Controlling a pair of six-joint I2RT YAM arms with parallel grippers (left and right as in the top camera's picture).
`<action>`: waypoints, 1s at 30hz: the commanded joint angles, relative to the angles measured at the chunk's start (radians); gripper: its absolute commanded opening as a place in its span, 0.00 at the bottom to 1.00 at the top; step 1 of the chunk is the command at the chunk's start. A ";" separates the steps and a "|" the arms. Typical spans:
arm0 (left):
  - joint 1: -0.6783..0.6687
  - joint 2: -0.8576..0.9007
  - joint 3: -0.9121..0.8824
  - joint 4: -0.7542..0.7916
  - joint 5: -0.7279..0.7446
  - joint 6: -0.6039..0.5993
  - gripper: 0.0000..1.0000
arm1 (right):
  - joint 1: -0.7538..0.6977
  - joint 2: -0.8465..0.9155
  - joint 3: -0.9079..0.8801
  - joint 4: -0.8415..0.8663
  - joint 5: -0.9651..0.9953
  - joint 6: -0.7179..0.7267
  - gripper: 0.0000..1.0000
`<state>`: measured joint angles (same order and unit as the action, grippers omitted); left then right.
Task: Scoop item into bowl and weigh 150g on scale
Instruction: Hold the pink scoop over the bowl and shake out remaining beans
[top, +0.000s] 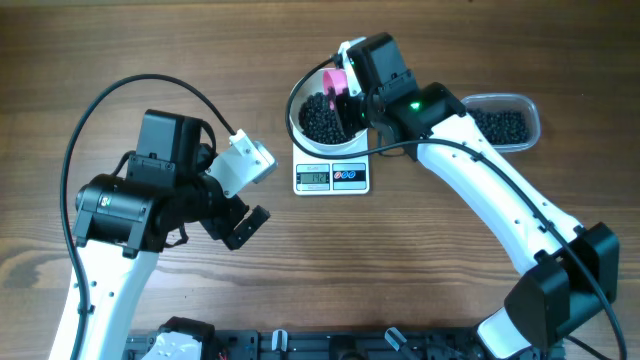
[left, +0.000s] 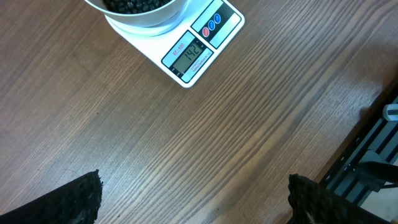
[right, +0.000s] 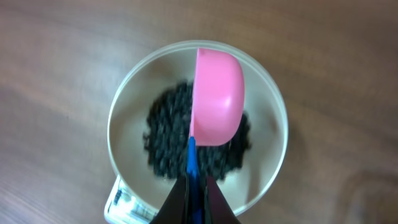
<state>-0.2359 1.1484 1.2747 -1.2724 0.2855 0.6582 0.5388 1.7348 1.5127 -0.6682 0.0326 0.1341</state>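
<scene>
Wood-grain bench (left: 249, 124) under the left fingers (left: 81, 199): brown, smooth, faint satin sheen. Left fingers themselves black, rough and pitted, matt. Ahead of them, scale (left: 149, 43) in smooth white plastic, slightly glossy, with a grey glassy display (left: 188, 55). Below the right fingers (right: 214, 208), bowl (right: 124, 118) white, smooth, plain-walled, softly shiny; plastic or ceramic, hard to tell. Beads (right: 165, 140) in it dark and glossy. Scoop (right: 219, 93) just beyond the right fingers: pink plastic, smooth, satin. Handle (right: 192, 155) between those fingers blue, smooth plastic. Right fingers dark, matt. Off to their side, tub (top: 535, 115) of clear plastic.
</scene>
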 joint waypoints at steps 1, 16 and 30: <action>0.005 0.003 0.006 0.003 0.002 0.018 1.00 | 0.001 -0.002 0.031 0.027 0.066 0.060 0.04; 0.005 0.003 0.006 0.003 0.002 0.019 1.00 | 0.005 0.005 0.040 -0.026 0.103 -0.097 0.04; 0.005 0.003 0.006 0.003 0.002 0.018 1.00 | 0.025 0.008 0.040 -0.035 0.050 -0.121 0.04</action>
<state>-0.2359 1.1484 1.2747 -1.2724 0.2855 0.6613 0.5606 1.7374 1.5311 -0.7090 0.0975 0.0166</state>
